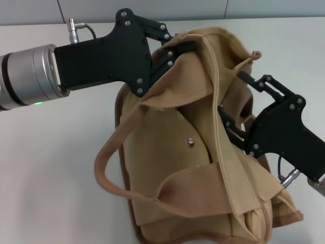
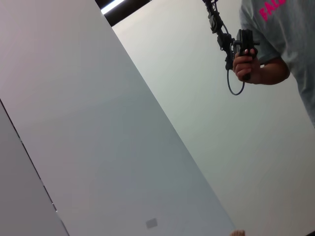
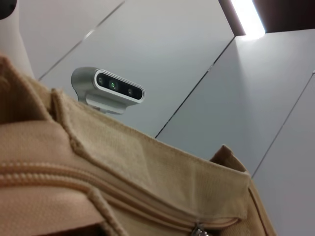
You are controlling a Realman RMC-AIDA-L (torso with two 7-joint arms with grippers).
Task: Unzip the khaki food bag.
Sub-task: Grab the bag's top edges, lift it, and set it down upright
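The khaki food bag (image 1: 172, 152) lies tilted on the white table, with its silver snap (image 1: 189, 142) facing up and one loop handle (image 1: 109, 173) hanging to the left. My left gripper (image 1: 179, 48) is shut on the bag's top edge at the back and holds it up. My right gripper (image 1: 228, 91) is at the bag's right side, fingers apart on either side of a fold of fabric near the top. The right wrist view shows the bag's rim (image 3: 147, 167), the zipper line (image 3: 123, 196) and a metal pull (image 3: 198, 230) at the lower edge.
The white table (image 1: 51, 178) spreads to the left of the bag. The left wrist view shows only walls and a person holding a black handle (image 2: 245, 49). A grey camera head (image 3: 108, 88) shows above the bag in the right wrist view.
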